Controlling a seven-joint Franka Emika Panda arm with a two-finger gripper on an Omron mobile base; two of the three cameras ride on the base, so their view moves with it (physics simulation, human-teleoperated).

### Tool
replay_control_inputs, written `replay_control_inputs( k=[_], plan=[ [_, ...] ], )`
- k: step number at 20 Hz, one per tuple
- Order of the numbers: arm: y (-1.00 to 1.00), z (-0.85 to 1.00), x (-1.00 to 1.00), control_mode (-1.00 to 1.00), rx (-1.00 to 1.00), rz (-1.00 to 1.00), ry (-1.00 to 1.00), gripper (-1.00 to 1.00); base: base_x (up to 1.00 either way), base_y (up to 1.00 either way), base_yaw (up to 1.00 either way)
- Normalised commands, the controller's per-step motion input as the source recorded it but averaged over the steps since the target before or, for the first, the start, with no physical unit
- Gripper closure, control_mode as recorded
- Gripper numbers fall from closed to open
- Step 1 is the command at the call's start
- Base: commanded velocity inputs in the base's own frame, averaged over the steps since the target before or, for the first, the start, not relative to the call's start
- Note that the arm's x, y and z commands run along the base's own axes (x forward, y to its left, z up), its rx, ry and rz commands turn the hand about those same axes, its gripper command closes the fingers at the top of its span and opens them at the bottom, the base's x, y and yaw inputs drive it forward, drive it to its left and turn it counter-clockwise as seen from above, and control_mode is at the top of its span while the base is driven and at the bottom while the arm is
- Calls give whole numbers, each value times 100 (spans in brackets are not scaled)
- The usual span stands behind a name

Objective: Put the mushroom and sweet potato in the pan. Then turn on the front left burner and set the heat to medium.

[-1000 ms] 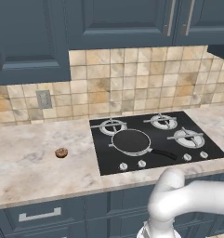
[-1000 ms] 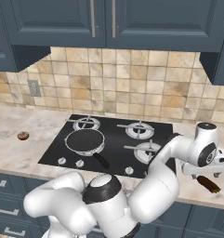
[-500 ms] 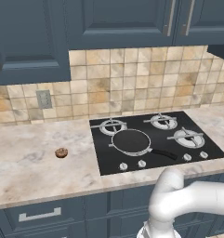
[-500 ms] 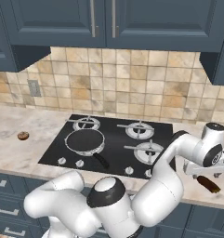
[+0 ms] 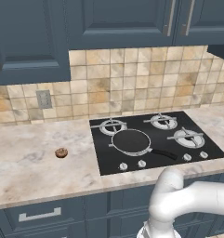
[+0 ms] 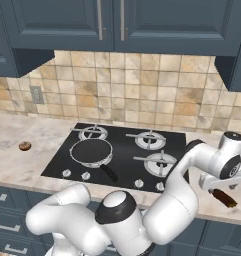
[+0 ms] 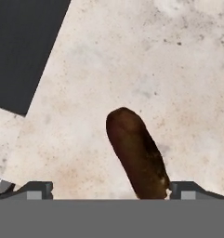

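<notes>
The sweet potato (image 7: 136, 153), an oblong dark reddish-brown piece, lies on the marble counter right of the stove. In the right base view the sweet potato (image 6: 225, 198) sits just under my hand. My gripper (image 7: 111, 190) is open and hovers over it, its fingertips (image 7: 38, 188) spread wide, with the potato's near end close to the right tip. In the right base view the gripper (image 6: 218, 183) holds nothing. The mushroom (image 5: 61, 152), also seen as mushroom (image 6: 25, 146), rests on the counter left of the stove. The dark pan (image 5: 130, 142), also pan (image 6: 91, 151), sits on the front left burner.
The black cooktop (image 5: 178, 125) has a row of knobs (image 5: 141, 163) along its front edge. A corner of the cooktop (image 7: 25, 51) shows at the upper left of the hand view. Tiled wall and dark cabinets stand behind; the counter edge is close to the potato.
My hand has swung further right and come down over the sweet potato. Mushroom, pan and sweet potato have not moved.
</notes>
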Motion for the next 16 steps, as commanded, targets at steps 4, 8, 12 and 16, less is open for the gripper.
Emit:
replay_control_inputs(
  k=[4,8,12,16],
  plan=[
    [-3,-4,2,-100,0,14,0,-100,0,0,0],
    [-2,-8,7,-100,0,8,0,-100,0,0,0],
    [0,-6,17,-100,0,3,0,-100,0,0,0],
    [-5,0,5,-100,0,0,0,-100,0,0,0]
  ],
)
